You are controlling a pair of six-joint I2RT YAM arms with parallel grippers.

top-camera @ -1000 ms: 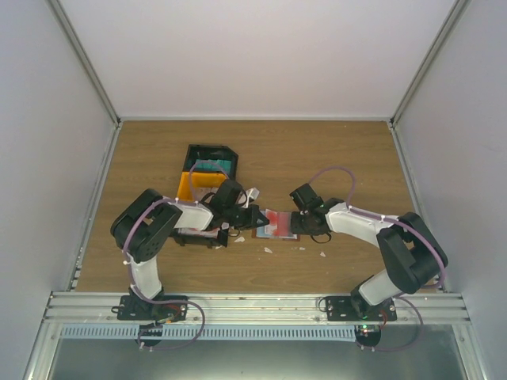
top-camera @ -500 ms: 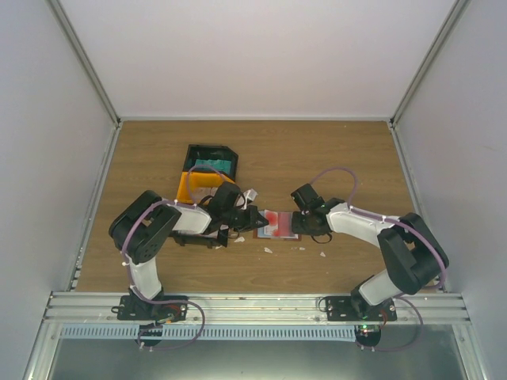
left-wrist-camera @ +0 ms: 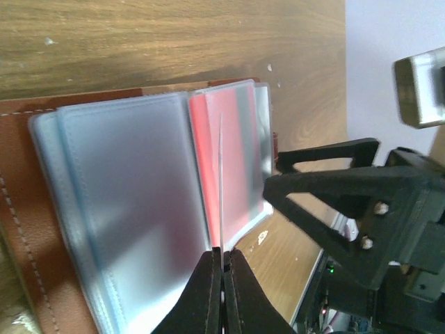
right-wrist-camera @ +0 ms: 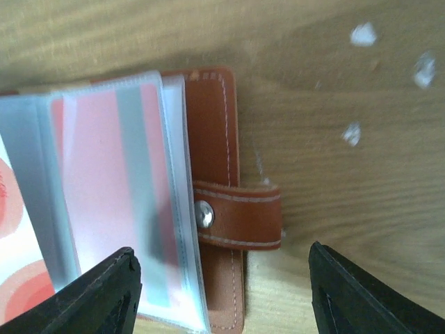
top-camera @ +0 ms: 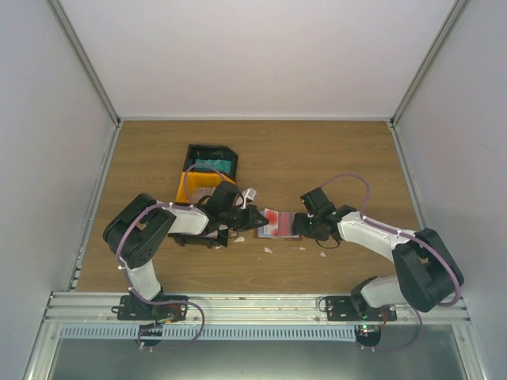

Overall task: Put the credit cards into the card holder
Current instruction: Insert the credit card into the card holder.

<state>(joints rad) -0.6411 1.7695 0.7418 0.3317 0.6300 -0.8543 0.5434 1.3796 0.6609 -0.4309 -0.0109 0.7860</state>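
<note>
The card holder (top-camera: 279,225) lies open on the table between my grippers, brown leather with clear plastic sleeves. My left gripper (top-camera: 252,217) is at its left edge. In the left wrist view my left gripper (left-wrist-camera: 221,252) is shut on a thin credit card (left-wrist-camera: 220,181), seen edge-on and standing over the sleeves (left-wrist-camera: 125,195). A red card (left-wrist-camera: 236,167) sits in a sleeve. My right gripper (top-camera: 306,226) is at the holder's right edge. In the right wrist view it (right-wrist-camera: 222,254) is open above the snap strap (right-wrist-camera: 240,216).
A black bin (top-camera: 211,158) and a yellow bin (top-camera: 192,186) stand behind the left arm. Small white scraps (top-camera: 268,249) lie on the wood in front of the holder, and more show in the right wrist view (right-wrist-camera: 363,33). Grey walls enclose the table.
My right arm has swung its elbow to the right and lowered, and its gripper has shifted slightly right at the holder's edge. My left gripper has stayed at the holder with the card.
</note>
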